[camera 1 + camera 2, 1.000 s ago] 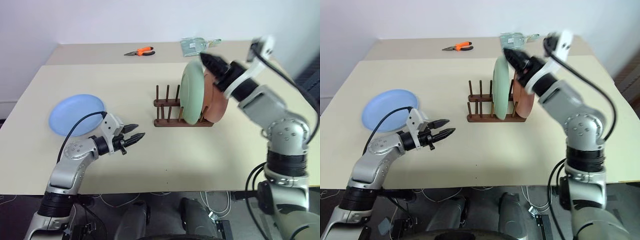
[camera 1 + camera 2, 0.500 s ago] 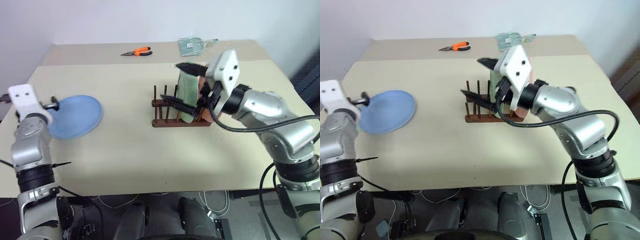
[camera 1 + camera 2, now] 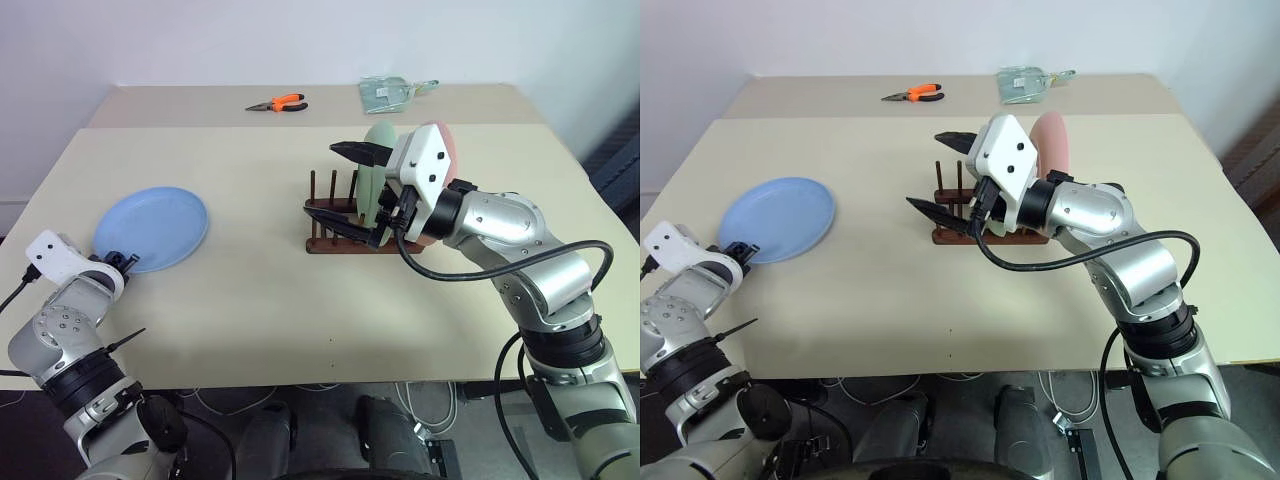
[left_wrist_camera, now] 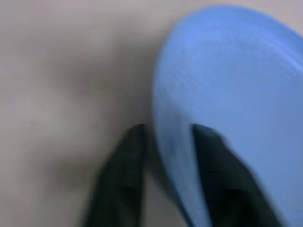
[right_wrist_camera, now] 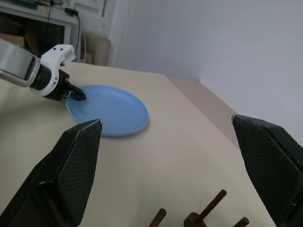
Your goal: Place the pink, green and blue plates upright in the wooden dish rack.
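The blue plate (image 3: 152, 228) lies flat on the table at the left. My left gripper (image 3: 125, 262) is at its near rim, and the left wrist view shows the rim (image 4: 175, 142) between my closing fingers. The wooden dish rack (image 3: 345, 246) stands mid-table. The green plate (image 3: 372, 180) and the pink plate (image 3: 445, 150) stand upright in it at its right end. My right gripper (image 3: 340, 185) hovers wide open in front of the rack, pointing left, and holds nothing.
Orange pliers (image 3: 280, 102) and a clear plastic dustpan (image 3: 390, 92) lie on the far table. Bare tabletop stretches between the blue plate and the rack. The rack's left pegs (image 3: 315, 190) stand bare.
My left arm swung out to the left and is closing on the blue plate's rim. My right gripper came off the racked plates, turned to point left and opened wide.
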Controlling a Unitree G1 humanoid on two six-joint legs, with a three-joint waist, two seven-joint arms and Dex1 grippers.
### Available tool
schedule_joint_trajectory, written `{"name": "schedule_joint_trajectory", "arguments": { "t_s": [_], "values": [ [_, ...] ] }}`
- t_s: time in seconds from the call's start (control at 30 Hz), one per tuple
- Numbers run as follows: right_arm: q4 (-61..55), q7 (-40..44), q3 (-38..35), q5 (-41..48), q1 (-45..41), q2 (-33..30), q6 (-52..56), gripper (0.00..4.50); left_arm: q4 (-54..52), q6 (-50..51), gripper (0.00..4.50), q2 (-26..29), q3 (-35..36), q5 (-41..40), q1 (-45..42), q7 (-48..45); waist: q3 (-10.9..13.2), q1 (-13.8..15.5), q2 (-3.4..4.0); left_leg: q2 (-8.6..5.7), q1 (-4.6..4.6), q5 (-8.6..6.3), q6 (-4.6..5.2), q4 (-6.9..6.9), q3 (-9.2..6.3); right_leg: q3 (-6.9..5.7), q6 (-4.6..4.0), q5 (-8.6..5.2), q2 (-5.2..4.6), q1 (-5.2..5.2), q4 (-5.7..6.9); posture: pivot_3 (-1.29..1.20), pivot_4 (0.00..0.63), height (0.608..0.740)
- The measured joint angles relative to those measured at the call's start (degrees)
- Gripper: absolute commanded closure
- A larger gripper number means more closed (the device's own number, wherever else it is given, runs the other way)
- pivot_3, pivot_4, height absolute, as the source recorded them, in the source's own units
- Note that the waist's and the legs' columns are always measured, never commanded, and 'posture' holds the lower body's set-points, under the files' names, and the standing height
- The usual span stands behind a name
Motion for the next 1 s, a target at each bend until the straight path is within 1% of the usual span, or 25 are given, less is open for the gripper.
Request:
{"name": "schedule_joint_trajectory", "arguments": {
  "t_s": [0.03,0.13,0.2,0.23,0.3,0.37,0.43,0.53,0.67,0.77,0.8,0.87,0.93,0.97,1.0],
  "values": [
    [0.0,0.2,0.0,0.0,0.2,0.0,0.1,0.0,0.0,-0.2,4.42,0.0,-0.2,-0.4,-0.2,-0.2,0.0,0.0,0.0,0.0,0.01,0.0,0.0,0.0,0.0,0.0,0.0,0.0,0.0,0.01,0.0,0.0,0.15,0.74],
    [0.0,1.4,0.2,-0.8,0.2,0.0,0.6,0.0,-1.7,-4.9,4.42,0.8,-6.8,-0.4,-0.2,-6.4,0.1,0.3,-0.12,-0.01,-0.04,0.04,-0.07,0.01,0.0,-0.02,-0.02,0.01,-0.01,0.01,-0.02,0.0,0.15,0.74],
    [0.0,2.3,2.3,-5.2,0.1,-1.4,-1.4,0.0,-4.6,-7.2,4.42,0.8,-12.3,-0.8,-1.4,-10.6,0.1,0.5,-0.21,-0.03,-0.06,0.04,-0.08,0.02,0.01,-0.01,-0.03,0.01,-0.02,0.01,-0.06,0.0,0.15,0.74],
    [0.2,2.9,4.5,-8.9,-0.3,-2.2,-3.5,0.0,-6.7,-8.1,4.42,0.9,-15.8,-1.5,-3.3,-12.8,0.2,0.7,-0.28,-0.03,-0.07,0.04,-0.09,0.02,0.03,-0.01,-0.03,0.01,-0.01,0.0,-0.07,0.0,0.15,0.74],
    [0.5,3.6,7.9,-14.1,-1.5,-1.9,-7.1,0.0,-10.4,-8.8,4.42,1.8,-21.7,-2.1,-7.3,-15.8,0.2,0.6,-0.28,-0.02,-0.06,0.04,-0.1,-0.01,0.07,0.0,-0.02,0.02,-0.01,-0.02,-0.08,0.0,0.15,0.74],
    [1.1,3.8,10.1,-17.8,-2.4,-1.3,-9.7,0.0,-14.0,-9.4,4.42,3.0,-25.6,-2.9,-10.0,-17.9,0.2,0.1,-0.27,-0.01,-0.01,0.04,-0.1,-0.05,0.12,0.04,-0.02,0.01,-0.01,-0.01,-0.1,0.0,0.15,0.74],
    [5.9,2.7,13.3,-24.9,-5.0,-0.3,-14.0,0.0,-16.6,-7.3,4.42,4.2,-29.6,-3.9,-12.2,-19.2,0.2,-0.7,-0.24,0.01,0.05,0.06,-0.11,-0.08,0.21,0.11,-0.02,0.02,-0.01,-0.05,-0.05,0.0,0.15,0.74],
    [14.3,0.7,16.9,-34.0,-8.2,2.1,-19.0,0.85,-19.1,-2.7,4.5,3.3,-33.1,-7.2,-14.7,-19.5,0.2,-0.6,-0.24,0.03,0.05,0.12,-0.2,-0.24,0.15,0.1,-0.04,0.02,0.02,-0.14,0.0,0.0,0.15,0.74],
    [18.7,0.0,18.2,-39.7,-8.3,3.6,-23.4,2.87,-19.7,0.0,4.5,2.7,-32.2,-9.7,-16.3,-17.1,0.2,-0.4,-0.26,0.01,0.03,0.21,-0.34,-0.43,0.11,0.11,-0.06,0.03,0.02,-0.23,-0.01,0.0,0.15,0.74],
    [19.0,-0.3,17.6,-41.0,-8.3,4.6,-25.8,4.4,-19.6,0.8,4.5,3.1,-30.2,-10.3,-16.4,-15.1,0.2,-0.4,-0.27,0.02,0.05,0.42,-0.69,-0.61,0.08,0.12,-0.1,0.06,0.03,-0.29,-0.02,0.0,0.15,0.74],
    [18.8,-0.5,17.1,-41.3,-8.4,4.8,-26.7,4.49,-19.4,0.8,4.17,3.1,-29.3,-10.3,-16.3,-14.7,0.2,-0.4,-0.27,0.02,0.05,0.44,-0.71,-0.63,0.07,0.11,-0.11,0.06,0.04,-0.32,-0.01,0.0,0.15,0.74],
    [18.8,-0.5,16.3,-41.9,-8.5,5.0,-28.2,4.5,-19.3,0.1,3.46,2.5,-27.9,-11.3,-16.3,-14.4,0.1,-0.3,-0.3,0.02,0.04,0.44,-0.71,-0.62,0.04,0.1,-0.12,0.07,0.06,-0.29,-0.01,0.0,0.15,0.74],
    [19.3,-0.2,16.1,-42.0,-8.4,5.7,-28.0,4.5,-18.6,-1.8,2.55,1.2,-25.3,-12.7,-16.7,-13.3,0.2,-0.2,-0.34,0.02,0.05,0.44,-0.7,-0.62,0.02,0.1,-0.13,0.08,0.06,-0.26,-0.03,0.0,0.15,0.74],
    [19.4,-0.2,15.8,-41.6,-8.2,6.6,-27.9,4.5,-17.4,-3.5,1.99,0.9,-23.4,-13.0,-17.6,-12.5,0.2,-0.2,-0.38,0.02,0.04,0.45,-0.7,-0.62,0.0,0.09,-0.16,0.09,0.07,-0.28,-0.03,0.0,0.15,0.74],
    [19.2,-0.1,15.5,-40.9,-8.2,7.7,-27.5,4.5,-16.4,-5.3,1.6,1.1,-21.7,-12.9,-18.5,-11.8,0.2,-0.2,-0.38,0.03,0.04,0.46,-0.71,-0.63,-0.02,0.09,-0.18,0.1,0.09,-0.29,-0.03,0.0,0.15,0.74]
  ]
}}
